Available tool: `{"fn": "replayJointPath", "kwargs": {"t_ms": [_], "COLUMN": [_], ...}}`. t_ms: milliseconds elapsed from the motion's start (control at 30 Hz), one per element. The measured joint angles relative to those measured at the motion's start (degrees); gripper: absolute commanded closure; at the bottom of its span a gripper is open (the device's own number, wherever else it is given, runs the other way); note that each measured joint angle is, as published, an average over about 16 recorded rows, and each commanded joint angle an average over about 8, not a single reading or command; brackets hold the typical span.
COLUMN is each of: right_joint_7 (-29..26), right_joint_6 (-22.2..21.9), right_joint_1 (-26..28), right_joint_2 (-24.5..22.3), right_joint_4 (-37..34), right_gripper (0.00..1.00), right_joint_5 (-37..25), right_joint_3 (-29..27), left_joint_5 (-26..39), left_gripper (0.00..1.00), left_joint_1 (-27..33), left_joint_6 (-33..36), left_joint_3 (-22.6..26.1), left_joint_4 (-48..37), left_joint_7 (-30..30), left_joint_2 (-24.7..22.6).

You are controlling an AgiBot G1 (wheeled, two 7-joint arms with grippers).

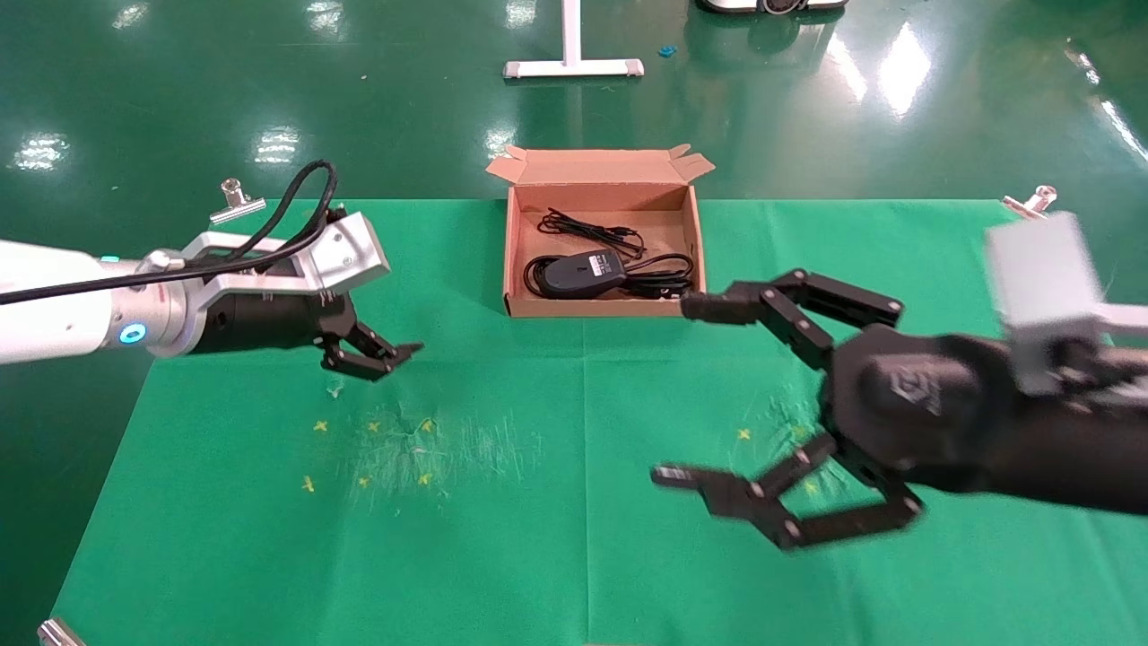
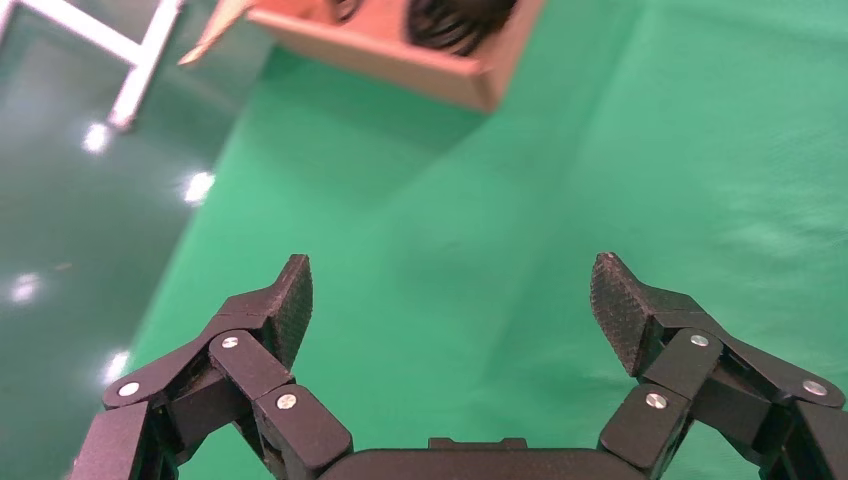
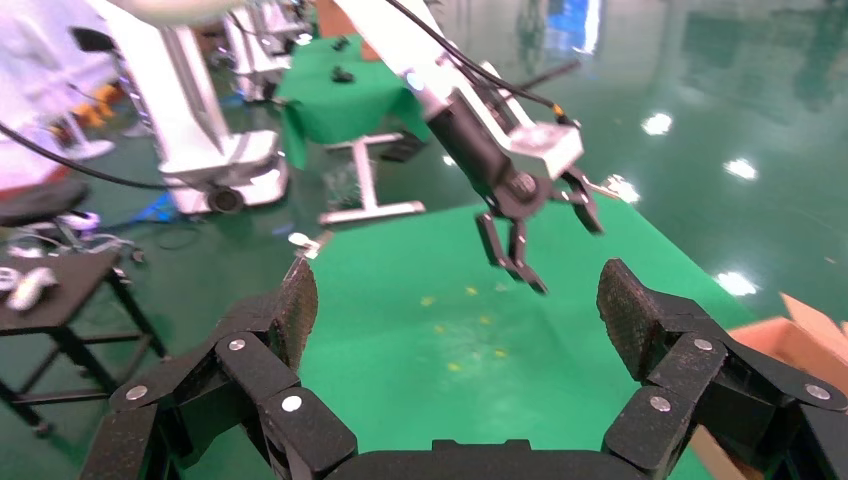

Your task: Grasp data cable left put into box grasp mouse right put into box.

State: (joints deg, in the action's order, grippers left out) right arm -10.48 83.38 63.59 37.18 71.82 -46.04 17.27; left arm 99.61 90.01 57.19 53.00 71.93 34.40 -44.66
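The brown cardboard box (image 1: pixel 592 308) stands open at the back middle of the green table. The black mouse (image 1: pixel 581 274) with its pale label lies inside it, its coiled cord (image 1: pixel 659 274) beside it. The thin black data cable (image 1: pixel 592 231) lies in the box behind the mouse. My left gripper (image 1: pixel 390 359) hovers open and empty over the cloth, left of the box and nearer to me; its wrist view (image 2: pixel 455 290) shows a box corner (image 2: pixel 400 60) ahead. My right gripper (image 1: pixel 677 390) is wide open and empty, just right of the box's front; its wrist view (image 3: pixel 455 300) looks across the table.
Yellow marks (image 1: pixel 372 449) dot the cloth at front left. Metal clamps (image 1: pixel 235 202) (image 1: pixel 1031 199) hold the cloth at the far corners. A white stand base (image 1: pixel 574 65) sits on the floor behind the box. The left arm (image 3: pixel 500 170) and other workstations show in the right wrist view.
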Motion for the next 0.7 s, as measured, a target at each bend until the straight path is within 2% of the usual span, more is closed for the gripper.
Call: {"fn": "replayJointPath", "kwargs": {"t_ms": [267,700], "right_joint_7": [-0.2,-0.2], "right_joint_6": [2.1,2.3], "right_joint_1": [-1.8,-2.0], "right_joint_2": [-1.9,-2.2], "right_joint_4": [1.5,1.7], "right_gripper": [0.00,0.00], "right_joint_5": [3.8,4.2], "right_joint_3": [-1.1,-1.2], "left_joint_5": [-9.5,-25.0], "left_gripper": [0.00,0.00], "left_joint_1": [-4.7,-12.3], "left_joint_6": [4.7,12.4], "left_joint_3": [-6.1,-16.0], "left_joint_4": [0.3,0.7], "left_joint_7": [-3.9,-10.2], "left_joint_2": [1.6,4.2]}}
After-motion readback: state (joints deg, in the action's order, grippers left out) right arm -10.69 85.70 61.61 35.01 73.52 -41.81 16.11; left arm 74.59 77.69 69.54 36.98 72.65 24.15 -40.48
